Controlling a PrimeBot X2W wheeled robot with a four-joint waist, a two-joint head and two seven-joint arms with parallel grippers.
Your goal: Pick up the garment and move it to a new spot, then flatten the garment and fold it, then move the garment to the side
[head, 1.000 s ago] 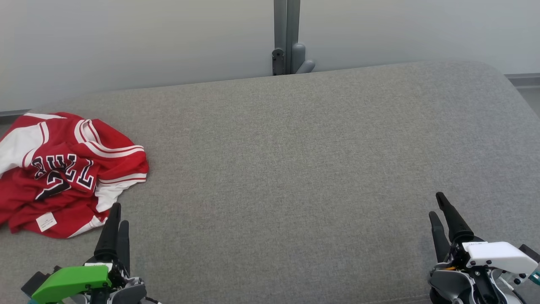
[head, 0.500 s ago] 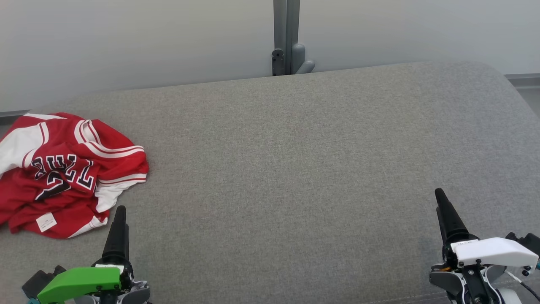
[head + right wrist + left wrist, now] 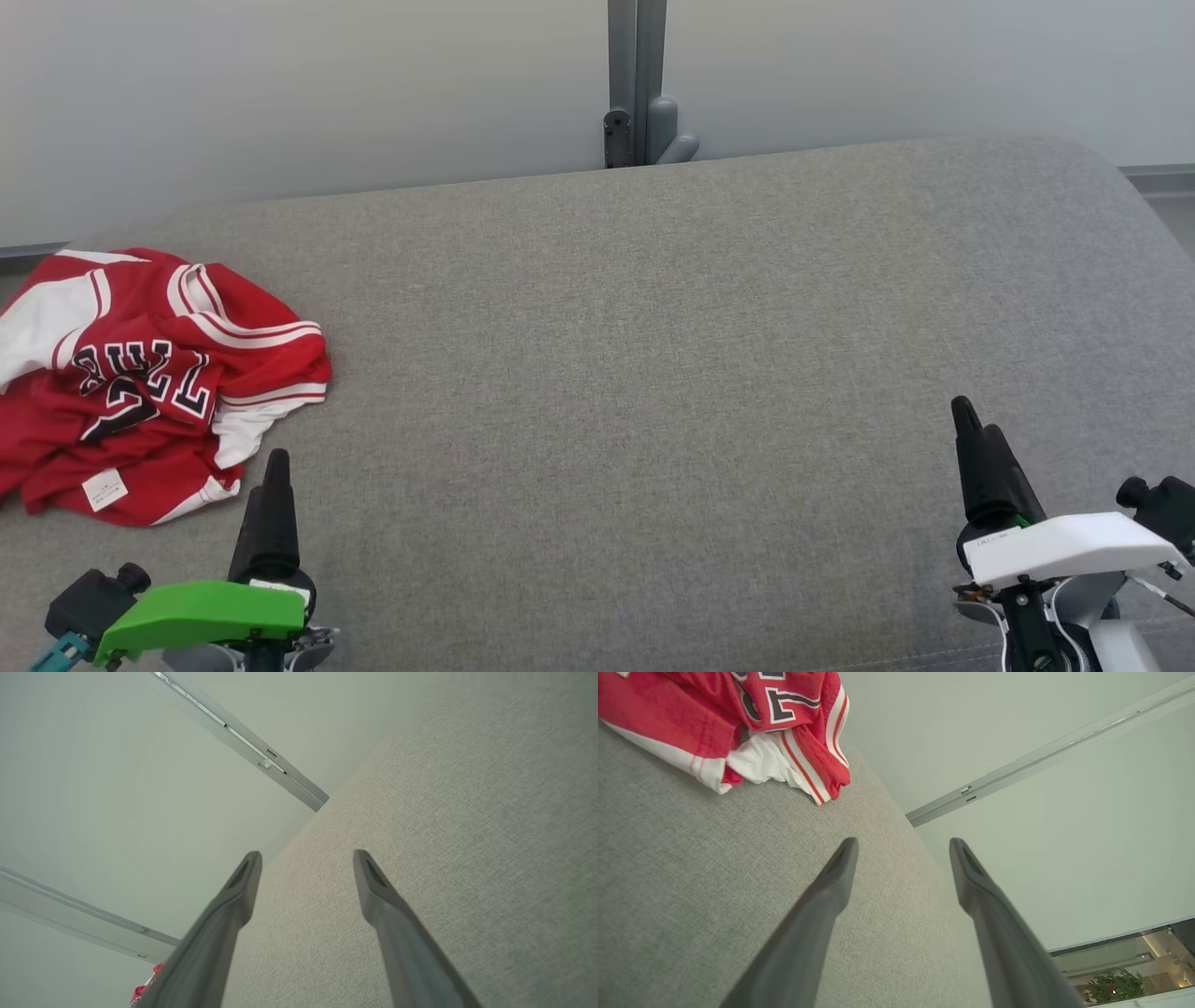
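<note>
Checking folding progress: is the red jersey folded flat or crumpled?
Crumpled. The red jersey lies bunched in a heap on the grey cushion, its lettering creased and a label showing.

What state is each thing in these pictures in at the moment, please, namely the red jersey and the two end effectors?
red jersey, crumpled in a heap at the left of the grey cushion, not flattened, not folded, not held.
left end effector, open, empty, close to the jersey's near edge but apart from it.
right end effector, open, empty, over bare cushion at the right.
</note>
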